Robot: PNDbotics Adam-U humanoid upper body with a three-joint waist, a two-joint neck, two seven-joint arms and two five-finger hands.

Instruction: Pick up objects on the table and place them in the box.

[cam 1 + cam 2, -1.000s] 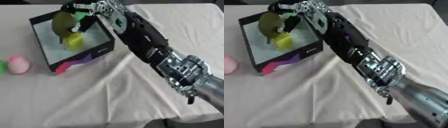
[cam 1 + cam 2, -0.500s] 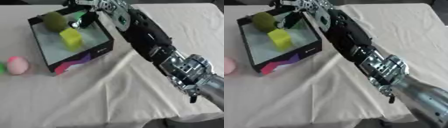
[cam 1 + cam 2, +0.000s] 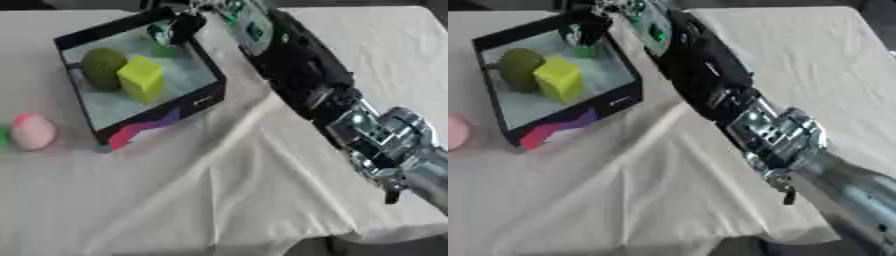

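A black box (image 3: 156,120) with a pale floor stands at the table's far left. Inside it lie an olive-green round object (image 3: 103,67) and a yellow cube (image 3: 142,80), side by side. My right hand (image 3: 185,24) hangs over the box's far right corner, fingers relaxed and holding nothing; its long arm (image 3: 302,80) runs diagonally from the lower right. A pink egg-shaped object (image 3: 33,131) lies on the cloth left of the box, with a bit of something green (image 3: 3,137) at the view's edge beside it. My left hand does not show.
A wrinkled white cloth (image 3: 219,190) covers the table. The near edge of the table runs along the bottom, with dark floor (image 3: 367,247) beyond it. Open cloth lies in front of the box and to the right of my arm.
The olive-green object has left my right hand and now lies in the box beside the yellow cube. The hand has drawn back toward the box's far right corner.
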